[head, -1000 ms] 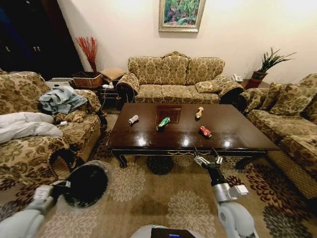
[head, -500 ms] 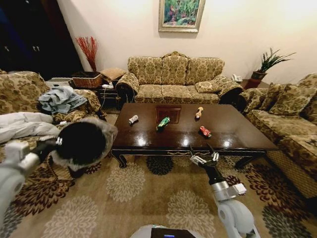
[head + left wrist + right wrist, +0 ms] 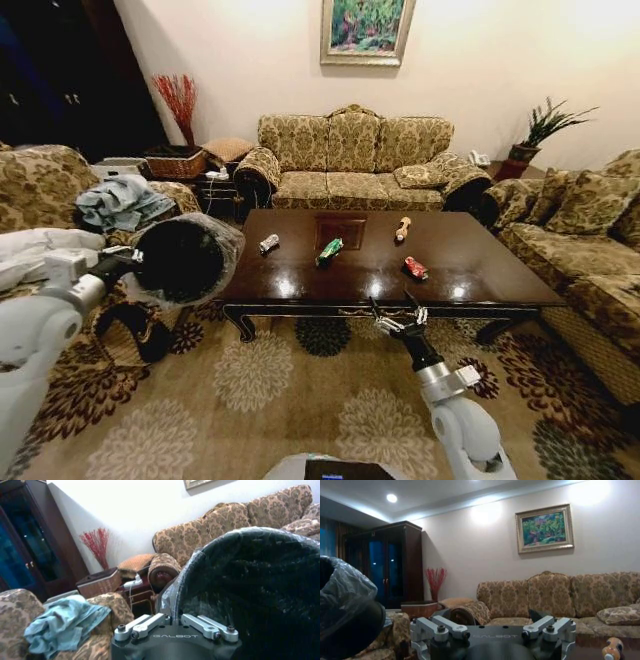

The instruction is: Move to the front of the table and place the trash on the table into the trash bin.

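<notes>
The dark glossy table (image 3: 470, 285) stands ahead with the trash on its top: a silver wrapper (image 3: 269, 241), a green wrapper (image 3: 329, 250), a brown-orange bottle (image 3: 402, 228) and a red wrapper (image 3: 414, 266). My left gripper (image 3: 132, 262) is shut on the rim of the black trash bin (image 3: 186, 260). It holds the bin in the air, tipped on its side, by the table's left front corner. In the left wrist view the gripper (image 3: 175, 624) clamps the lined rim of the bin (image 3: 250, 592). My right gripper (image 3: 398, 318) hangs open just before the table's front edge, below the red wrapper.
Patterned sofas surround the table: one behind (image 3: 350, 160), one at the right (image 3: 580, 240), and an armchair with clothes at the left (image 3: 60, 220). A wicker basket (image 3: 175, 160) sits at the back left. Open carpet (image 3: 300, 400) lies in front of the table.
My left arm has lifted the trash bin from near the floor up and rightward to the table's left corner. The right gripper has drifted slightly left along the front edge.
</notes>
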Tool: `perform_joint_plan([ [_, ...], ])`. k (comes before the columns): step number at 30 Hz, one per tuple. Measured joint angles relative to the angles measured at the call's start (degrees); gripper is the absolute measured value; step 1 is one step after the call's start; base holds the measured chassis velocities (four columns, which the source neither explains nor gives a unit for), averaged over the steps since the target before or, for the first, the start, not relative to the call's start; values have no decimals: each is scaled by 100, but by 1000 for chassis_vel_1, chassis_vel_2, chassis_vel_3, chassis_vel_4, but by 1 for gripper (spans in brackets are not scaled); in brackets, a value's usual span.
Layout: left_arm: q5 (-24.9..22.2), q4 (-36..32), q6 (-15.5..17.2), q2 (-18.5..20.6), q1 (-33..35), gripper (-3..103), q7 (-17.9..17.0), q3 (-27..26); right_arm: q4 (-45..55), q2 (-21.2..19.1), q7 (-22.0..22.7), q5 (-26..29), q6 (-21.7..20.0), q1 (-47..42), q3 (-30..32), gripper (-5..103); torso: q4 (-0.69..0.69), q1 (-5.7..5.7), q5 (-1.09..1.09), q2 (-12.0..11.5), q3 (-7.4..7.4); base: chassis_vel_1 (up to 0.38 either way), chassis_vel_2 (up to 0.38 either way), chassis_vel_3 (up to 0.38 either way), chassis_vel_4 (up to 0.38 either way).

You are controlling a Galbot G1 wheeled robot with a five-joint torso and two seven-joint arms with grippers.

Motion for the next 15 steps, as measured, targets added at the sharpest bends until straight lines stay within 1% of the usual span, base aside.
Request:
perform_joint_plan([
  [5,2,101,-37,38,-172,0,-33,212,-69,19,-37,-23,7,49,-58,100,-2,1,1,0,0,-224,213,242,-225],
  [11,-19,122,-41,116,-192,0,-35,225,-148,11,-39,-18,7,143,-86,100,-1,1,0,0,1,-276,304,298,-294],
  [13,-57,121,-41,151,-188,0,-38,185,-193,-2,39,3,47,205,-144,100,1,2,3,-1,1,-313,339,323,-343],
  [15,-68,120,-42,163,-180,0,-41,165,-204,-3,59,29,80,219,-175,100,-1,3,3,-1,1,-328,334,323,-354],
])
